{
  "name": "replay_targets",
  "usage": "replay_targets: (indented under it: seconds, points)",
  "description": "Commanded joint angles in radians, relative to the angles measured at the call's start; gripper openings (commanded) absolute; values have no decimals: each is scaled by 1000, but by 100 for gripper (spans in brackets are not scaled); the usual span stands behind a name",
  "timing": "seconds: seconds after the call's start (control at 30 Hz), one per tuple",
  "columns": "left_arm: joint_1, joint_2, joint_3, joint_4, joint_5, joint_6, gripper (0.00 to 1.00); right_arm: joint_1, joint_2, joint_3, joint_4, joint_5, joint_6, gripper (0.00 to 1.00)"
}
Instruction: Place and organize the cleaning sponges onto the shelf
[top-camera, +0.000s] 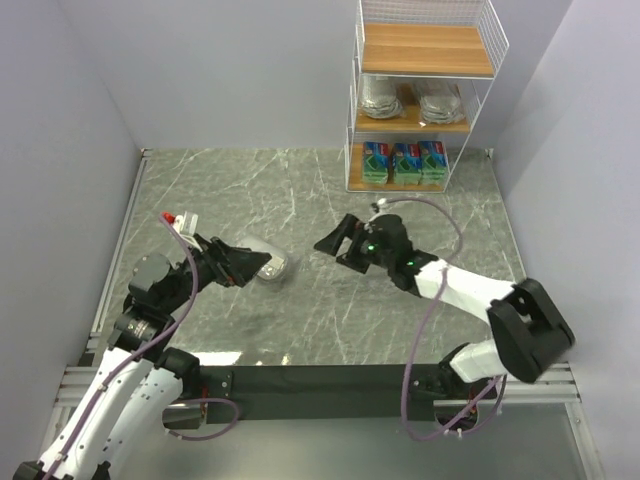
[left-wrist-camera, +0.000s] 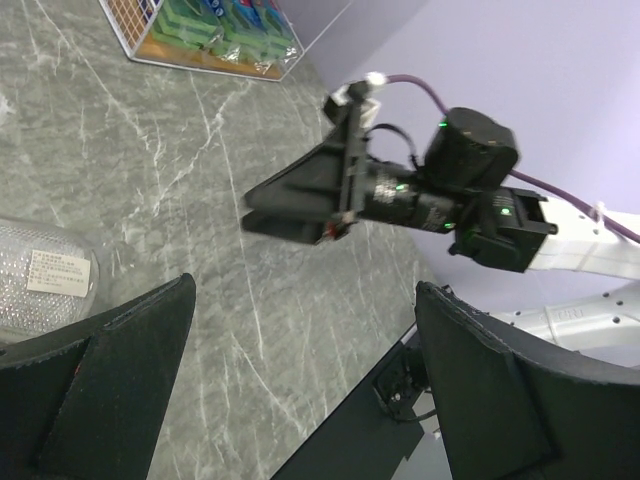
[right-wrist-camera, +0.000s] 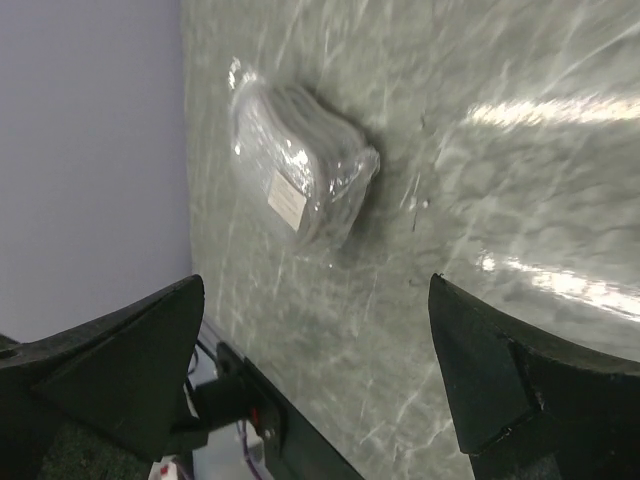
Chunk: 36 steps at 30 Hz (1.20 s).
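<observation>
The main risk is a clash over one item: the left gripper (top-camera: 252, 270) and the right gripper (top-camera: 332, 247) face each other across the same silvery pack (top-camera: 275, 265), and if both close in, their fingers could collide or knock it away. A second risk is a scooting miss. The pack's clear wrap looks slick, so a finger landing on its rounded side would probably shove it along the table (top-camera: 440, 300) instead of trapping it. The left gripper is spread wide and holds nothing. The pack lies well below its fingertips, to one side of the gap rather than inside it. The left wrist view shows only the pack's edge, but no finger touches it. The pack sits left of the table's centre, flat and label up. The right gripper, also wide and empty, points at it from nearby, with bare surface between. The shelf (top-camera: 425, 48) stands at the far right corner, well apart, with two silvery packs (top-camera: 380, 100) on its middle tier and three green packs (top-camera: 405, 160) on the bottom.
</observation>
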Motion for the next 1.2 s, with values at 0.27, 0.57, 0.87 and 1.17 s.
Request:
replay_targets:
  seconds: [0.27,0.57,0.87,1.17]
  points:
    - [-4,-32,3,9,-28,-7,98,170,321,211,45,51,108,100]
    - [-3,-47,-11,4,-34,-7,98,238,443,275,28,134,258,100]
    - [-4,-63,-16,-5,-34,-7,98,246,568,286,155,134,362,90]
    - [-4,-77,-14,-25,-40,-2,98,226,629,180,405,79,421,21]
